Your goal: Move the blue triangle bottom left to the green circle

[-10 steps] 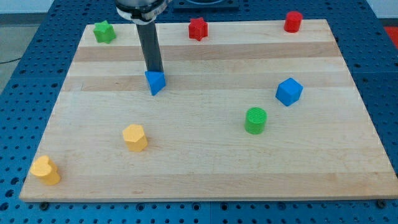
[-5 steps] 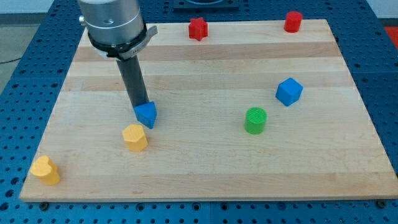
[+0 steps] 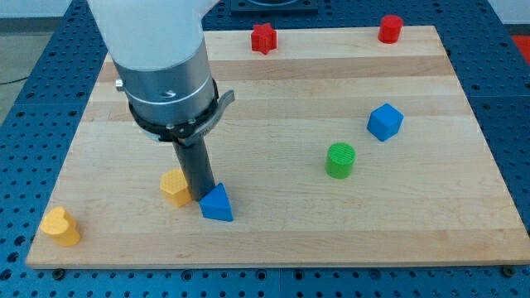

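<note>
The blue triangle point(image 3: 218, 204) lies near the view's bottom, left of centre. My tip point(image 3: 201, 197) touches its upper left side. The green circle point(image 3: 340, 160) stands to the triangle's right and a little higher, well apart from it. The rod and the arm's large grey body rise up and to the left, hiding the board's upper left part.
A yellow block point(image 3: 175, 187) sits just left of the rod, partly hidden by it. A yellow heart-like block point(image 3: 60, 226) is at the bottom left corner. A blue cube point(image 3: 385, 122) is at the right. A red star point(image 3: 263, 38) and a red cylinder point(image 3: 390, 29) are at the top edge.
My tip has pushed the blue triangle down the view and slightly right, past the yellow block. The arm now hides the green block at the top left.
</note>
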Motion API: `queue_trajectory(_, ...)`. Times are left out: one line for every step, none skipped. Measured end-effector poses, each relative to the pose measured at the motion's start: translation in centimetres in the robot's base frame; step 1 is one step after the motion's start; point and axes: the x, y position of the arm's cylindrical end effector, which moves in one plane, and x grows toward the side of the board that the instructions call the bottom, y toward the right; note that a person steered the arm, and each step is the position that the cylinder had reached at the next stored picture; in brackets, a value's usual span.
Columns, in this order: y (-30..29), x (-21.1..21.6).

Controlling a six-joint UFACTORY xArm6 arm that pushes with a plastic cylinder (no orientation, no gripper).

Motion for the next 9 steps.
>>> queue_trajectory(0.2,1.3)
queue_trajectory(0.2,3.7)
queue_trajectory(0.6,4.7)
queue_trajectory(2.5,4.4)
queue_trajectory(4.4,3.9)
queue_trajectory(5.6,3.7)
queue_trajectory(7.8,3.8)
queue_trajectory(8.0,3.9)
queue_trajectory(8.7,3.9)
